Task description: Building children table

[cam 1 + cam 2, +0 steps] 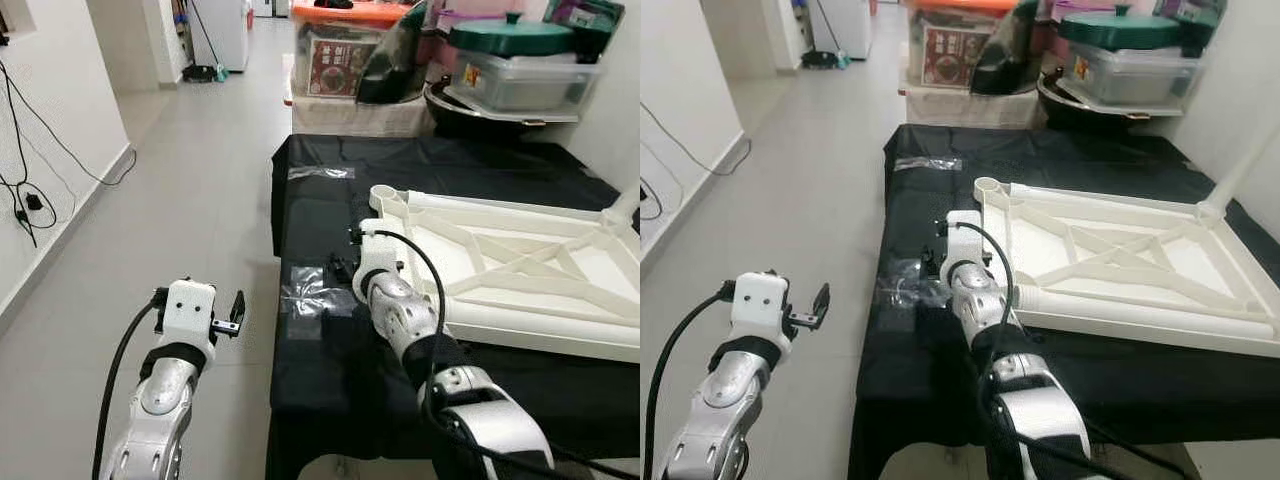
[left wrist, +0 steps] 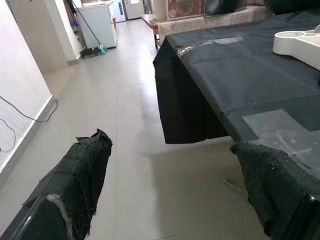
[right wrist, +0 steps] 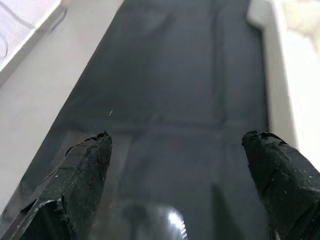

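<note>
A white plastic children's table top [image 1: 520,265] lies upside down on a table under a black cloth [image 1: 330,210], ribs facing up. One white leg [image 1: 1240,165] stands up from its far right corner. My right gripper [image 1: 345,265] hovers open over the cloth, just left of the top's near corner socket [image 1: 385,198]. Below it lies clear tape; its fingers [image 3: 87,165] are spread wide and hold nothing. My left gripper [image 1: 232,318] hangs open over the floor, left of the cloth's edge, with its fingertips [image 2: 90,165] empty.
A second strip of clear tape [image 1: 320,172] lies farther back on the cloth. Stacked storage boxes [image 1: 345,55] and a green-lidded container [image 1: 515,60] crowd the far end. Cables [image 1: 25,190] hang on the left wall. Open tiled floor [image 1: 190,190] runs along the table's left side.
</note>
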